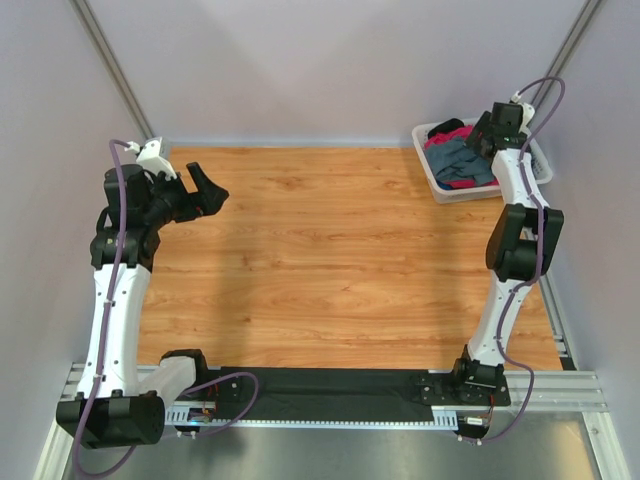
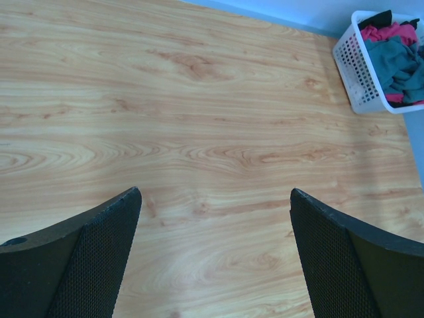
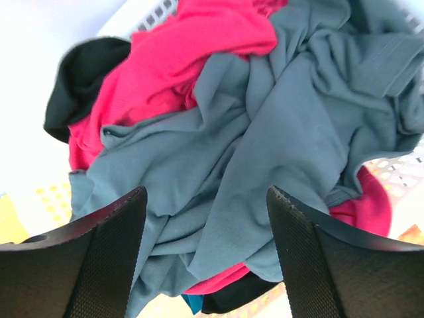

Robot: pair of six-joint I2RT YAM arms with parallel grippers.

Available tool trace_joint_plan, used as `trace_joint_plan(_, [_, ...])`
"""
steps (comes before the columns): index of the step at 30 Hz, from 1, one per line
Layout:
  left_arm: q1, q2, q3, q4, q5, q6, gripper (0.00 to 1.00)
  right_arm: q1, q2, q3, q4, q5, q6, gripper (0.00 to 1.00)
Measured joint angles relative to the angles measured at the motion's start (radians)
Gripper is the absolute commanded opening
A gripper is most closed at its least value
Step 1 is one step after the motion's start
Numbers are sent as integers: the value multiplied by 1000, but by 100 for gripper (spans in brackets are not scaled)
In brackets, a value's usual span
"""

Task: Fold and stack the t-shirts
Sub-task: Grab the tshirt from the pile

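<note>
As wrist-cams show, left end effector (image 2: 215, 190) gapes (right end effector (image 3: 207, 189) too, over t-shirts (image 3: 285, 132)).

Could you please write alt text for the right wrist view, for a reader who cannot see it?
The open right gripper hovers above a crumpled blue-grey shirt lying over a pink shirt and a black shirt, all heaped in a white basket.
</note>
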Motion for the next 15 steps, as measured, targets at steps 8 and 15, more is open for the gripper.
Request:
trace_joint_plan(8, [0,16,0,-3,-5,0,100,0,51,5,-8,-2,-6,48])
trace_joint_plan(15, [0,16,0,-8,-9,1,100,-2,83,63,-53,-2,-19,0])
